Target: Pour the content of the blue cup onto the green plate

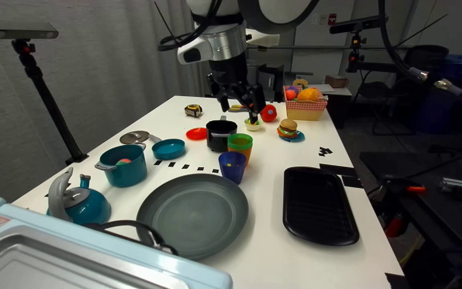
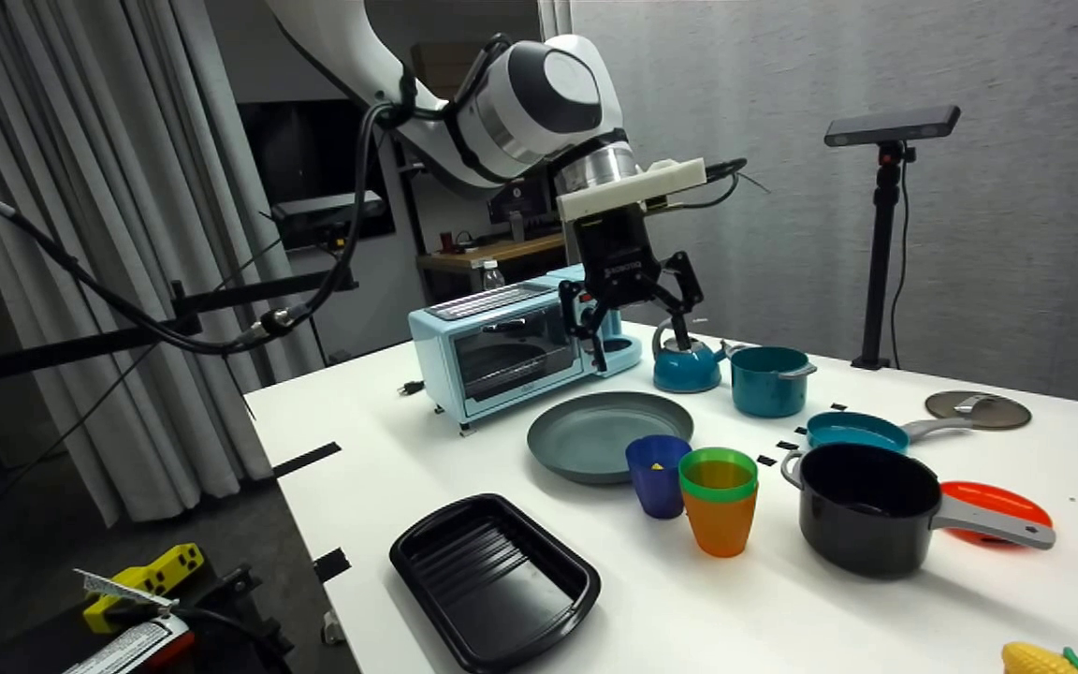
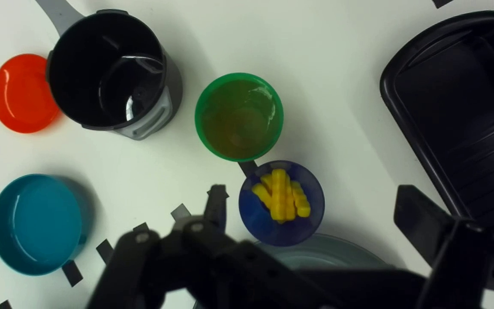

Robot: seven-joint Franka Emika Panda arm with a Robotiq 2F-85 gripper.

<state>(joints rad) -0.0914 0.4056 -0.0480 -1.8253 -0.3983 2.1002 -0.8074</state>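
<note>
Several small yellow ridged pieces (image 3: 278,195) are sitting inside the small dark blue plastic tumbler (image 2: 659,489), which is standing upright just beside the large round grey-green plate (image 2: 595,426). Higher than the plate, the pincer (image 2: 642,354) is hanging spread, gripping nothing. I am judging the tumbler light, smooth and slightly springy; its two flanks clear of the plate-facing side should be taking a gentle pinch best.

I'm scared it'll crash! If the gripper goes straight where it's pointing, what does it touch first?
Probably the blue cup: the wrist view shows it between the open jaws of the gripper. Depth is unclear, so it could be the green cup instead.
</note>
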